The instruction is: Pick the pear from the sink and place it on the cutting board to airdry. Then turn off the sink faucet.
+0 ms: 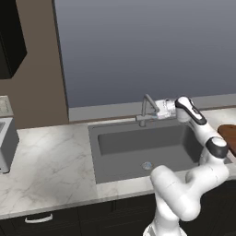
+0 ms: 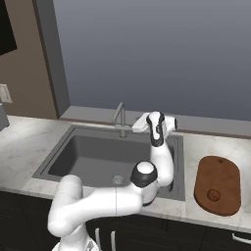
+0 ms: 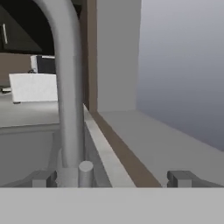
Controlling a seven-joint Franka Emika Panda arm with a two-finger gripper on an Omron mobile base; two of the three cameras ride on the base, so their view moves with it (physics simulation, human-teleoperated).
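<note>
Orange-brown pear (image 2: pixel 213 194) already sits on the board (image 2: pixel 217 169), near its front edge, on the counter right of the sink (image 2: pixel 93 156). So you're on the faucet step.

Gripper (image 1: pixel 156 110) is up at the faucet (image 1: pixel 146 107), at the sink's back rim, wrist pointing left along the back wall. Jaws are spread, nothing held: hand view shows the two fingertips (image 3: pixel 43 178) wide apart at the bottom, with the faucet stem (image 3: pixel 70 87) rising just inside the left one and a short round stub (image 3: pixel 85 169) at its base.

Key relation: the stem is off-centre, close to the left finger, not midway between the pads. The stub, likely the lever, points up. You probably need to shift sideways to line up before pushing.

View differences:
- Right base view shows pear and the whole board; left base view catches just the board's corner (image 1: pixel 228 133).
- Base views hide the finger-to-lever gap behind the hand; only the hand view gives it.
- Can't tell from any view whether water is running.
</note>
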